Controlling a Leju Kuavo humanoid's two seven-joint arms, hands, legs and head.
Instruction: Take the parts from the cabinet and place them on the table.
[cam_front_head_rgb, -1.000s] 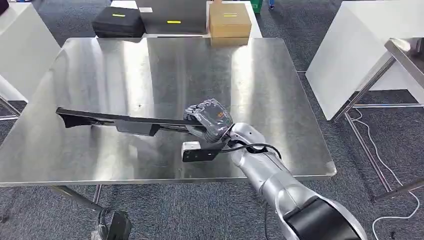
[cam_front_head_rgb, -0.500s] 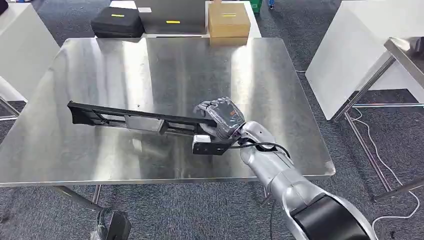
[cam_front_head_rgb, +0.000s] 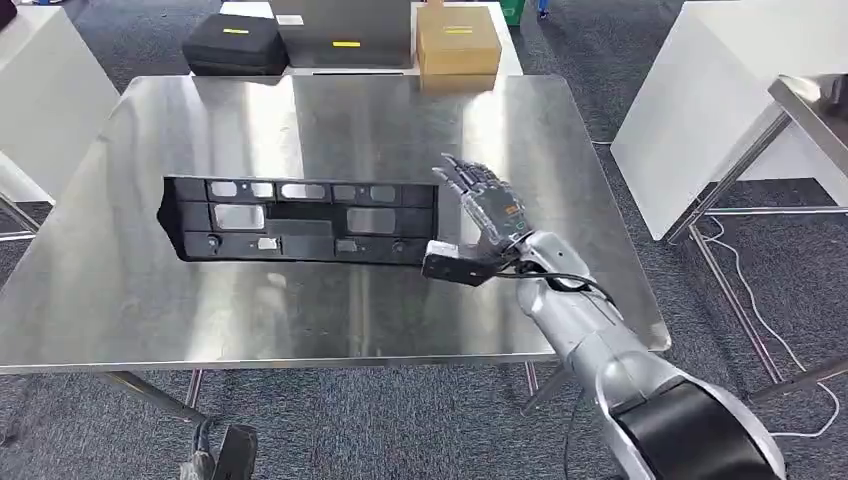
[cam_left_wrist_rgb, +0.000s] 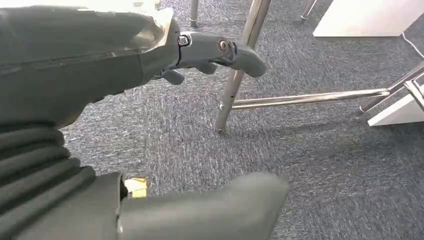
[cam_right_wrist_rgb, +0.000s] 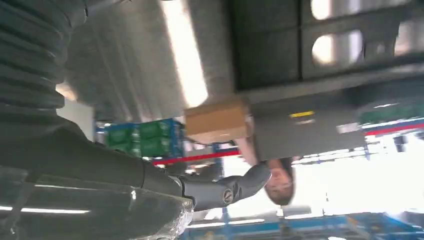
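A long black plastic part (cam_front_head_rgb: 300, 220) with several cut-outs is still tipping down onto the steel table (cam_front_head_rgb: 330, 120), near its middle. My right hand (cam_front_head_rgb: 485, 215) hovers just past the part's right end, fingers spread and raised, holding nothing. In the right wrist view the black part (cam_right_wrist_rgb: 350, 45) lies ahead of the right hand's fingers (cam_right_wrist_rgb: 225, 187), apart from them. My left hand (cam_left_wrist_rgb: 150, 125) hangs low over the carpet beside a table leg (cam_left_wrist_rgb: 235, 75), its fingers apart with nothing between them.
A black case (cam_front_head_rgb: 237, 45), a grey box (cam_front_head_rgb: 345, 35) and a cardboard box (cam_front_head_rgb: 458, 42) stand behind the table's far edge. White cabinets (cam_front_head_rgb: 720, 100) flank the table. A second steel table (cam_front_head_rgb: 810, 100) stands at the right.
My right hand held the part on edge near the table's front. It has since let go and opened, and the part is now tipping down towards the table.
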